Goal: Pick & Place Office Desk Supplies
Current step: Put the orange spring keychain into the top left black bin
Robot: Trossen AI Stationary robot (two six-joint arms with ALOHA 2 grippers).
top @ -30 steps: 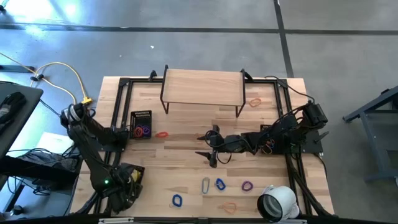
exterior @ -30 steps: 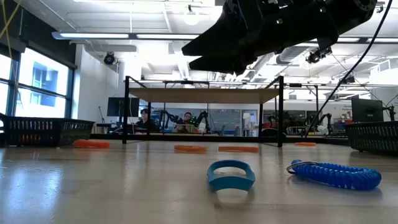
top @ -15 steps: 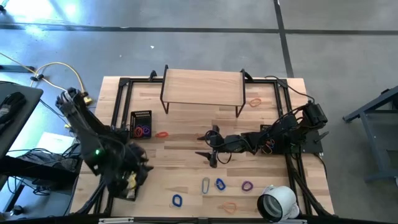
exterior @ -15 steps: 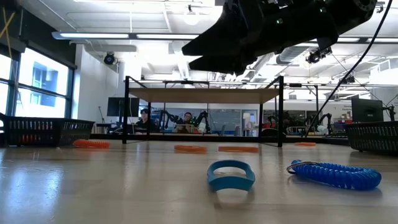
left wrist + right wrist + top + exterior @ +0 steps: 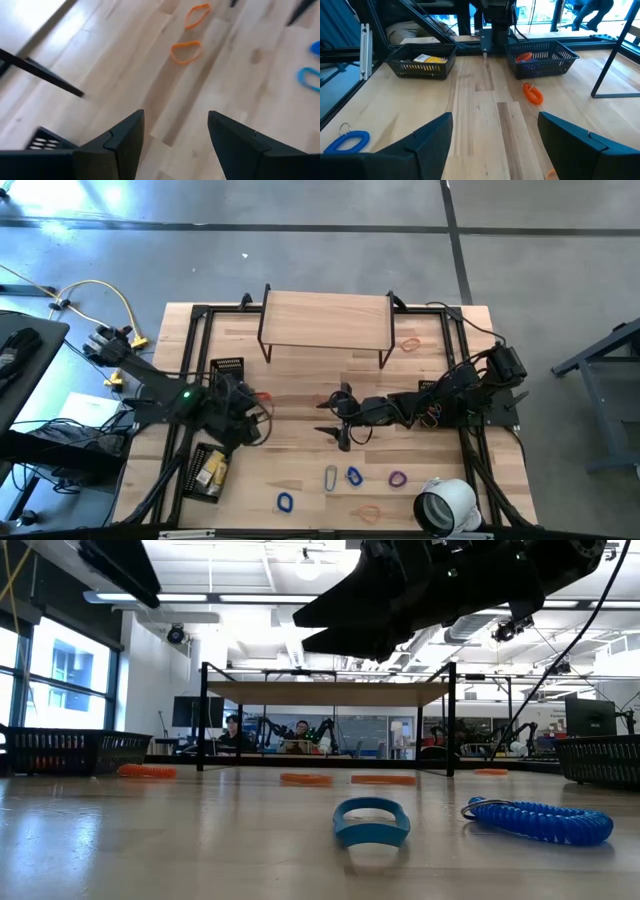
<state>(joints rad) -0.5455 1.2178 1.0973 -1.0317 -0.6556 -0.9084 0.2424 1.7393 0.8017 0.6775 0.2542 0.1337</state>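
Loose supplies lie near the table's front edge: a blue loop (image 5: 285, 502), a silver clip (image 5: 331, 477), a blue coil (image 5: 354, 475), a purple loop (image 5: 397, 478) and an orange band (image 5: 368, 512). More orange bands (image 5: 186, 51) lie mid-table. The near-left mesh basket (image 5: 196, 480) holds yellow packets (image 5: 210, 470). The far-left basket (image 5: 228, 366) holds purple and blue loops. My left gripper (image 5: 246, 424) hangs open and bare above the table beside that far basket. My right gripper (image 5: 330, 417) hovers open at mid-table, level, pointing toward the table's left edge.
A wooden shelf on black legs (image 5: 325, 320) stands at the far middle. A large white cup lies on its side at the near right. Another basket (image 5: 435, 408) lies under the right arm. Black frame rails run along both sides.
My left gripper has swung up from over the near-left basket toward the table's far edge and middle, rolling its wrist, and now hangs beside the far-left basket. Its fingers stay open and hold nothing.
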